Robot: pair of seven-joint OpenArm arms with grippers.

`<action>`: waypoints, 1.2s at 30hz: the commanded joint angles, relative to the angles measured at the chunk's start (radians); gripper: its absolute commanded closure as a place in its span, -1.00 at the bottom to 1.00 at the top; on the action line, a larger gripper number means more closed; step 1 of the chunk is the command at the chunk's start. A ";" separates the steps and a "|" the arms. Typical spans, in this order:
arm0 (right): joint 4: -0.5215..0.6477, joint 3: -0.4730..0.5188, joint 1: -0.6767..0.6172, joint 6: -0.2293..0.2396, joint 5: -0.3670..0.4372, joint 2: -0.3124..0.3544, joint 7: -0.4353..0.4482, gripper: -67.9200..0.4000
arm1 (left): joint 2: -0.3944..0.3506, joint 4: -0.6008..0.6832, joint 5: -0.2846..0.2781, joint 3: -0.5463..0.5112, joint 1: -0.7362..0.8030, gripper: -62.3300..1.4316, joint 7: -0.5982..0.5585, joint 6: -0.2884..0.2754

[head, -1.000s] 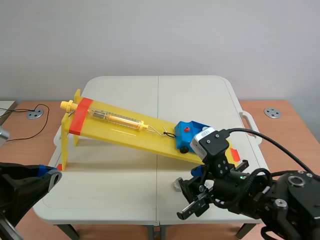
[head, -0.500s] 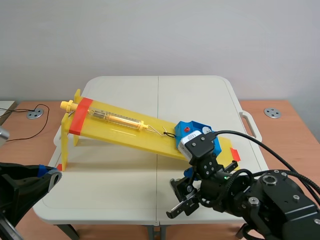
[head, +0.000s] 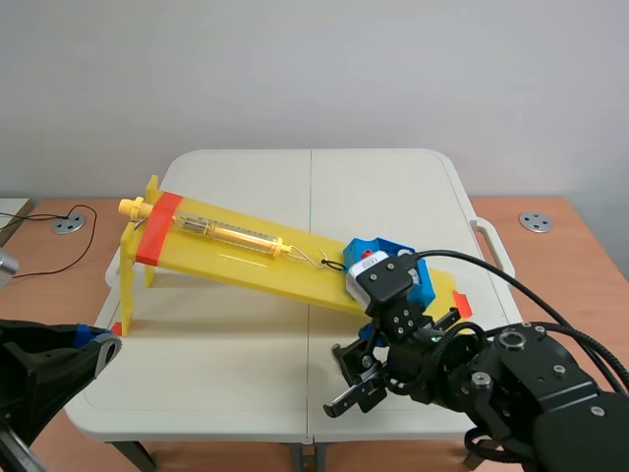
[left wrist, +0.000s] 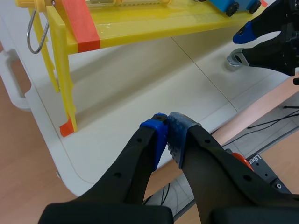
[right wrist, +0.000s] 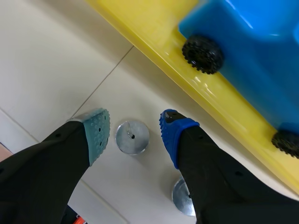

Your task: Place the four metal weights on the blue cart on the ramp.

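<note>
- Over the last second the right claw (head: 352, 382) has slid toward 9 o'clock along the desk's (head: 246, 364) near edge.
- It hangs partly open and empty, with a flat round metal weight (right wrist: 132, 137) centred between its pads.
- The blue cart (right wrist: 247, 51) sits on the yellow ramp (right wrist: 149, 28) at the claw's 1 o'clock.
- A second weight (right wrist: 183, 198) lies at 5 o'clock.
- The left claw (left wrist: 168, 140), pressed together and empty, is well apart.

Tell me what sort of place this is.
Likely a robotics lab staged for a physics lesson: a yellow ramp with a spring scale and blue cart sits on a white folding table.
</note>
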 commanded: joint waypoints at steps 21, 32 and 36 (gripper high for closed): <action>0.009 -0.032 0.081 -0.022 0.029 -0.019 0.134 0.22 | 0.022 0.076 -0.077 -0.016 -0.014 0.87 -0.097 -0.045; -0.013 -0.045 0.082 -0.022 0.029 -0.019 0.138 0.27 | 0.022 0.076 -0.077 -0.016 -0.014 0.87 -0.097 -0.045; -0.022 -0.066 0.082 -0.023 0.029 -0.019 0.146 0.27 | 0.022 0.076 -0.077 -0.016 -0.014 0.87 -0.097 -0.045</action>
